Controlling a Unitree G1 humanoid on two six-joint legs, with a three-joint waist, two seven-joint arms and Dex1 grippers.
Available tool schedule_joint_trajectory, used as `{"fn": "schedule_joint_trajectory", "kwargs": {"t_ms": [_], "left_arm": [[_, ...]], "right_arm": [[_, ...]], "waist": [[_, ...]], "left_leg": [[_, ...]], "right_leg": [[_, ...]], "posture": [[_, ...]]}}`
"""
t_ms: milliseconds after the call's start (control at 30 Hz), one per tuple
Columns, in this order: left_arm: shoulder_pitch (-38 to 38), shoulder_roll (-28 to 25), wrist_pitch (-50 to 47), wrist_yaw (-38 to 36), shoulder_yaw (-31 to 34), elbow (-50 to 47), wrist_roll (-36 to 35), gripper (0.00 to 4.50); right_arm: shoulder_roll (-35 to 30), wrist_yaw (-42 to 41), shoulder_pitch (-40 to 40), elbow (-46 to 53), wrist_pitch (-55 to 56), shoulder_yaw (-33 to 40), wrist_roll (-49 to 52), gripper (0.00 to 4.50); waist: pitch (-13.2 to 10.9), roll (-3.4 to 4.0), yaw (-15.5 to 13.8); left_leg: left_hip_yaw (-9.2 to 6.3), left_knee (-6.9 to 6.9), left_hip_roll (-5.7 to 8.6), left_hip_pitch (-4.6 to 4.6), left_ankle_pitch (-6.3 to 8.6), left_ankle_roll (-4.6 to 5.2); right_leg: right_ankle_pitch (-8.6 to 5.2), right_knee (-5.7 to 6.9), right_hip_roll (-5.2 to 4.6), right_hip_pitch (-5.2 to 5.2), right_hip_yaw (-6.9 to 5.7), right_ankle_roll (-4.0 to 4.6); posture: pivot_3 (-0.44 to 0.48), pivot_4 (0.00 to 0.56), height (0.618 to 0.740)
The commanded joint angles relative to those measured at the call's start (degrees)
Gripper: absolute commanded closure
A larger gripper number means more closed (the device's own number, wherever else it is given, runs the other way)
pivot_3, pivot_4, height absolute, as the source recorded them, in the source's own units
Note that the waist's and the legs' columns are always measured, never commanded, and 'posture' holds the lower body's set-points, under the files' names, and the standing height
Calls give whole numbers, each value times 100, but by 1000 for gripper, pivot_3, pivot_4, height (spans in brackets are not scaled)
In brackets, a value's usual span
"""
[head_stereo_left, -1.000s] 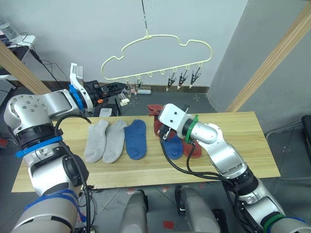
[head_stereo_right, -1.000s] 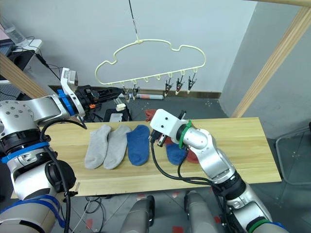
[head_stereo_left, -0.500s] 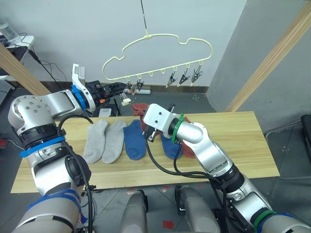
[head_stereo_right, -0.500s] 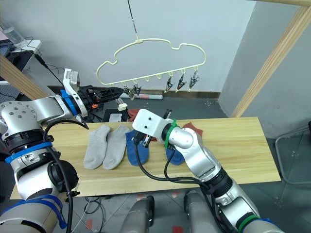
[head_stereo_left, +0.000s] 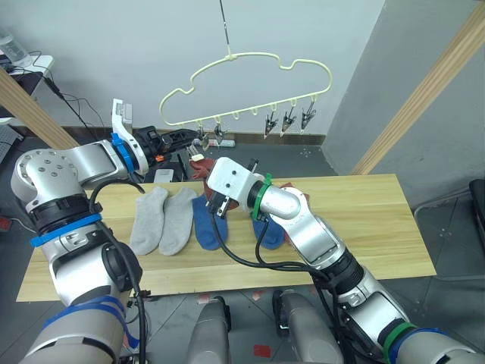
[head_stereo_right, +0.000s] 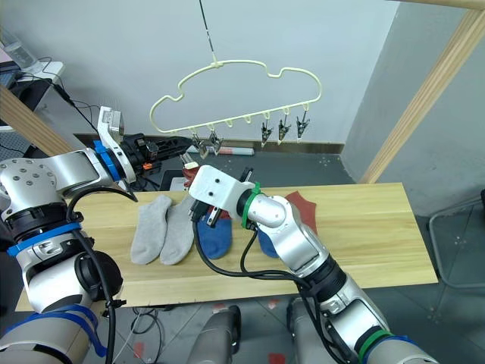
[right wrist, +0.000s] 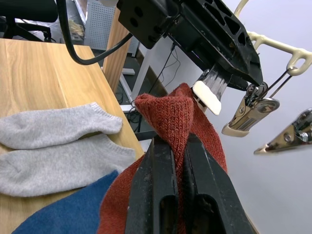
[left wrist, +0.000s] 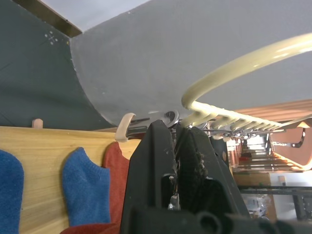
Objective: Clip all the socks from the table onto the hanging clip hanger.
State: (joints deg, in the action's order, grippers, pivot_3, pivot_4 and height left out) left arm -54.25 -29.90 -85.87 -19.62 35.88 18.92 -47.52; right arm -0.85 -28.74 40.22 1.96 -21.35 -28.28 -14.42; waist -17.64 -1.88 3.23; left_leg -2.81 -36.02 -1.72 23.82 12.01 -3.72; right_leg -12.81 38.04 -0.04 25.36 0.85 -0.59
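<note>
While the rust red sock (right wrist: 183, 126) hangs pinched between the right gripper (right wrist: 170, 161)'s closed fingers, it sits just below the clip hanger (head_stereo_left: 250, 83)'s leftmost clips. The left gripper (left wrist: 176, 141), at nine o'clock of the hanger, has its fingers squeezed on a metal clip (left wrist: 168, 117). On the table (head_stereo_left: 364, 227) lie two grey socks (head_stereo_left: 163, 220), two blue socks (head_stereo_left: 206, 227) and another red sock (head_stereo_right: 301, 206).

Shiny silver arms with black cables; the left arm (head_stereo_left: 76, 163) has blue bands, the right arm (head_stereo_left: 303, 227) green bands.
</note>
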Motion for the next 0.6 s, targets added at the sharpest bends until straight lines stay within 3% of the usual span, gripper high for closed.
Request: {"fn": "schedule_joint_trajectory", "kwargs": {"t_ms": [33, 367, 400, 600], "left_arm": [[87, 5, -51, 95, 43, -66, 21, 4365], [208, -1, 2, -108, -73, -328, -141, 4365], [204, -2, -14, -135, -56, -341, -178, 3738], [190, -15, -38, -114, -41, -338, -165, 1924]], "right_arm": [[155, 90, 200, -35, 267, 4, 13, 4462], [287, 248, 343, -321, 375, 71, -3, 4462], [293, 256, 348, -337, 385, 70, -10, 4500], [298, 293, 360, -437, 412, 80, -11, 4500]], "waist": [[0, 0, 1], [0, -1, -5], [0, 0, -5], [-1, -4, -39]], "left_leg": [[0, 0, 0, 0, 0, 0], [0, 0, 0, 2, 0, 0], [-1, 0, 0, 1, 0, 0], [-6, 0, 1, 8, 0, 0]], "right_leg": [[0, 0, -1, 0, 0, 0], [0, -1, -9, 0, 0, 0], [0, 0, -9, 0, -1, 0], [0, -3, -9, 1, -6, 1]], "posture": [[20, 308, 740], [18, 306, 740], [16, 305, 740], [18, 303, 740]]}}
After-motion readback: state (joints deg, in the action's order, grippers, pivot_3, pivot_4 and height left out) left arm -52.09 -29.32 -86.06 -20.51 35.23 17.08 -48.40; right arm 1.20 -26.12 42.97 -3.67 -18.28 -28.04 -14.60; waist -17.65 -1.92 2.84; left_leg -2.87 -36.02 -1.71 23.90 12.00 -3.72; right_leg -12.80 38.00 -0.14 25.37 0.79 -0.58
